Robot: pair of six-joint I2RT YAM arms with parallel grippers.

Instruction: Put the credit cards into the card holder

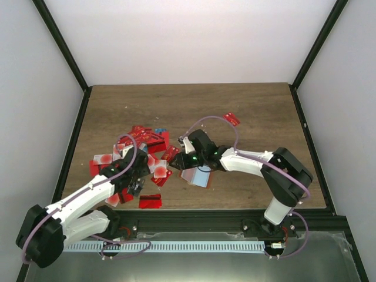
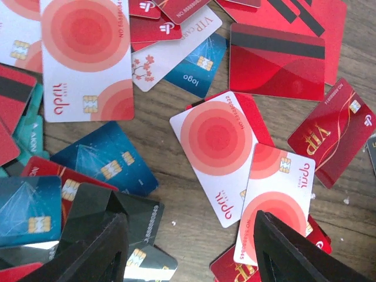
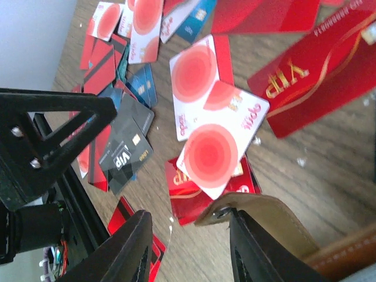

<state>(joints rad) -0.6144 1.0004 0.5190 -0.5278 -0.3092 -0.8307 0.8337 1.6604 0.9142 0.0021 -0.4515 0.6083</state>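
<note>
The left gripper (image 2: 185,226) hung open and empty over the credit cards (image 2: 217,141) strewn on the bench (image 1: 264,117) just left of the card holder (image 3: 276,223), seemingly lining up a pick, while the right gripper (image 3: 188,235), jaws partly apart, moved above its flap.
</note>
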